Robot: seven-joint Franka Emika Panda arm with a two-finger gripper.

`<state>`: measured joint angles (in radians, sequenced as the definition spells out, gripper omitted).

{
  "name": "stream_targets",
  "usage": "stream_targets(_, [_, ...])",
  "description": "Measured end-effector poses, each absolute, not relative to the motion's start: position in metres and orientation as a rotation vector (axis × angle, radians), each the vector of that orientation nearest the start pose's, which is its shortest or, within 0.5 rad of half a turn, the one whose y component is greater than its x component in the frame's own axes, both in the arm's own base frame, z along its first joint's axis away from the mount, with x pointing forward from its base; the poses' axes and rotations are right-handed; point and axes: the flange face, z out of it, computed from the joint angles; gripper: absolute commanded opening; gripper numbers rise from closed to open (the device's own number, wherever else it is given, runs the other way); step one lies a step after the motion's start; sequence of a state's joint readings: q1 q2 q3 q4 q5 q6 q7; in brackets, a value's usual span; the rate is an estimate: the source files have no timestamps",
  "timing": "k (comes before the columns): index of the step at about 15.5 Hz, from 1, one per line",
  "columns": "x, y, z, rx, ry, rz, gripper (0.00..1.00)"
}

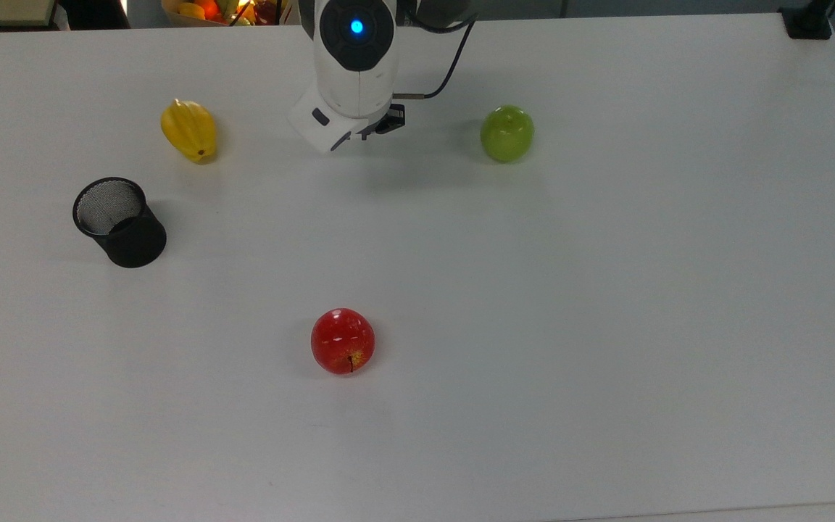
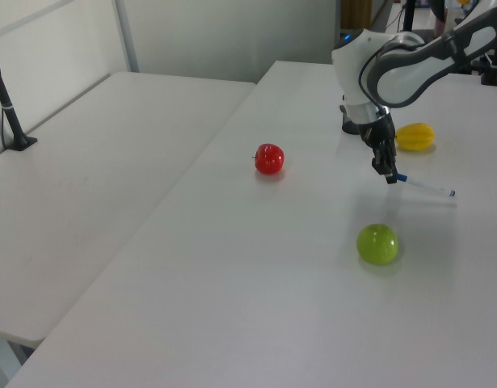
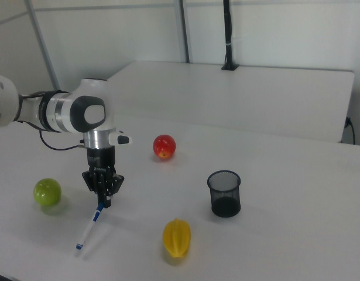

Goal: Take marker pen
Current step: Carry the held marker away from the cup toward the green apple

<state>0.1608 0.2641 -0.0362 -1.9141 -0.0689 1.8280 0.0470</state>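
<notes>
The marker pen (image 2: 426,187), white-barrelled with blue ends, slants low over the table between the yellow fruit and the green apple. My gripper (image 2: 390,177) points down and is shut on the pen's upper end. In the right view the gripper (image 3: 102,202) grips the blue cap end, and the marker pen (image 3: 89,229) slopes down toward the view's lower left, its far tip close to the tabletop. In the top view the white wrist (image 1: 354,65) hides the pen.
A green apple (image 1: 507,133) lies to the top view's right of the arm. A yellow star fruit (image 1: 188,130) and a black mesh cup (image 1: 119,221) lie to the top view's left. A red apple (image 1: 343,341) sits nearer the front. A fruit basket (image 1: 200,9) stands beyond the table's far edge.
</notes>
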Motion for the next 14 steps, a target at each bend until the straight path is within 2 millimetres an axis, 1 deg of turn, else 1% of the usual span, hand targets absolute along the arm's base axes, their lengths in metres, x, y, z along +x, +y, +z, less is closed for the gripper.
stream_targets(2, [0.567,0.068,0.331,-3.195,-0.15,0.562,0.54])
stream_targets(4, [0.568,0.067,0.332,-3.199,-0.126,0.554,0.68])
stream_targets(5, [0.569,0.067,0.333,-3.201,-0.116,0.55,0.7])
stream_targets(6, [0.57,0.067,0.334,-3.202,-0.11,0.547,0.75])
stream_targets(9, [0.572,0.066,0.337,-3.204,-0.101,0.535,1.0])
stream_targets(10, [0.573,0.064,0.341,-3.205,-0.095,0.521,1.0])
stream_targets(11, [0.575,0.06,0.35,-3.208,-0.08,0.495,1.0])
stream_targets(12, [0.577,0.052,0.364,-3.21,-0.057,0.453,1.0])
stream_targets(14, [0.58,0.03,0.405,-3.213,0.009,0.333,1.0])
